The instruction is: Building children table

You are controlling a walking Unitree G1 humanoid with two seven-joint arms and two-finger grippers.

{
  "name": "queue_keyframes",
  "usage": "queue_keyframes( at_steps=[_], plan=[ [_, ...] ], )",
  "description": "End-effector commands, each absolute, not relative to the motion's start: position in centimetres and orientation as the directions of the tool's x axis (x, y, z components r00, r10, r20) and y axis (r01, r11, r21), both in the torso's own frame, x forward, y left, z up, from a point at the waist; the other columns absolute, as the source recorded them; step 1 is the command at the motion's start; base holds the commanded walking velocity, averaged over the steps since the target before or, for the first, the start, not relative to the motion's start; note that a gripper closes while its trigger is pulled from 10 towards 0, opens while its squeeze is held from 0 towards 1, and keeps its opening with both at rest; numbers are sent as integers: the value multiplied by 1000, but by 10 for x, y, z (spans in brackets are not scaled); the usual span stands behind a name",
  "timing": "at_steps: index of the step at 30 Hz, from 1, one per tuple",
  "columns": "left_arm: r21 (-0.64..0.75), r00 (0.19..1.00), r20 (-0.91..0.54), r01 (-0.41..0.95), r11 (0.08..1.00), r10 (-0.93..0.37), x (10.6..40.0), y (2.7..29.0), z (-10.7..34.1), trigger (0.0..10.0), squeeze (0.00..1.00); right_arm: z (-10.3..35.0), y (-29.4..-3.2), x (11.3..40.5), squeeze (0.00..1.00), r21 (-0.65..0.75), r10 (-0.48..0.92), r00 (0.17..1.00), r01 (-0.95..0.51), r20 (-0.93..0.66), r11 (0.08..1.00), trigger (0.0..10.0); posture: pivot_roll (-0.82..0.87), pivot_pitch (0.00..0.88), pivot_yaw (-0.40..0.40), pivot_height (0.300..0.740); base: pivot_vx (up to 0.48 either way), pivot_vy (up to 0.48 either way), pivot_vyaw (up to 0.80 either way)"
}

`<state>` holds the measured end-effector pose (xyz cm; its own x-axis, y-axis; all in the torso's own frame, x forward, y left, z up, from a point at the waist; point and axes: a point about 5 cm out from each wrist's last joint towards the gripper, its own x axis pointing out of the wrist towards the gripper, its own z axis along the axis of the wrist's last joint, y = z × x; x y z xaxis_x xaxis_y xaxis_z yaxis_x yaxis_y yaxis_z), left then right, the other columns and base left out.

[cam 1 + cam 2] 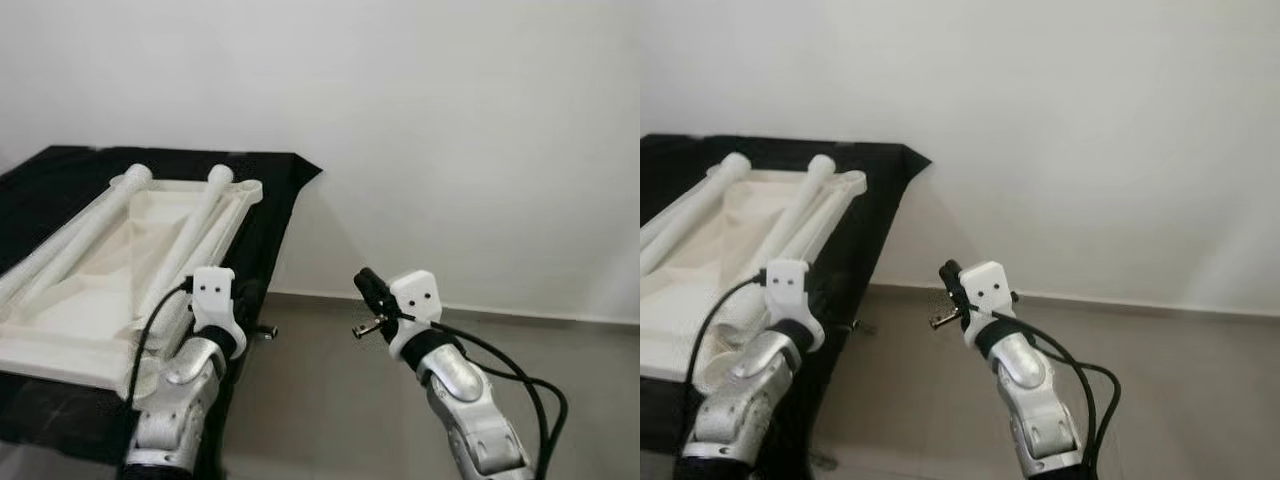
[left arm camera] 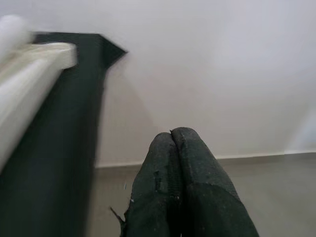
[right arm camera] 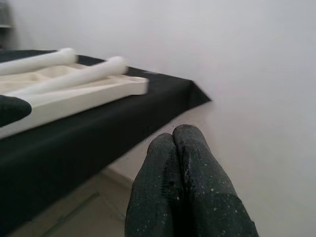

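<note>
A white children's table top [image 1: 85,300] lies upside down on a black-covered table [image 1: 275,195] at the left. Two white round legs [image 1: 185,240] lie across it, side by side. My left gripper [image 2: 173,134] is shut with nothing in it and hovers at the black table's right edge, beside the white top's near corner. My right gripper [image 3: 174,132] is also shut and empty. It hangs in the air over the floor, right of the black table, with its fingers [image 1: 368,285] pointing toward the wall.
A plain white wall [image 1: 450,130] stands close ahead, meeting a grey floor [image 1: 330,400] along a pale skirting line. A black cable [image 1: 520,375] loops off my right arm. Open floor lies to the right of the black table.
</note>
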<state>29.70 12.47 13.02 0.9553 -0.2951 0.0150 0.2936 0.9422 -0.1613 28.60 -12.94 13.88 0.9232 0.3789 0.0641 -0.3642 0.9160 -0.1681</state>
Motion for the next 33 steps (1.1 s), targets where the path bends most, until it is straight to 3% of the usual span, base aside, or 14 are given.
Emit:
queue_keyframes(
  at_steps=[1,33],
  plan=[
    [-156,951,24,308,939,-308,297,124,132,10000,0,141,-128,286,0,-168,383,921,-366,78,915,10000,-115,0,9,740,311,0,0],
    [-155,942,53,335,929,-331,298,119,139,10000,0,149,-135,290,0,-145,352,929,-335,114,931,10000,-119,0,9,740,317,0,0]
  ],
)
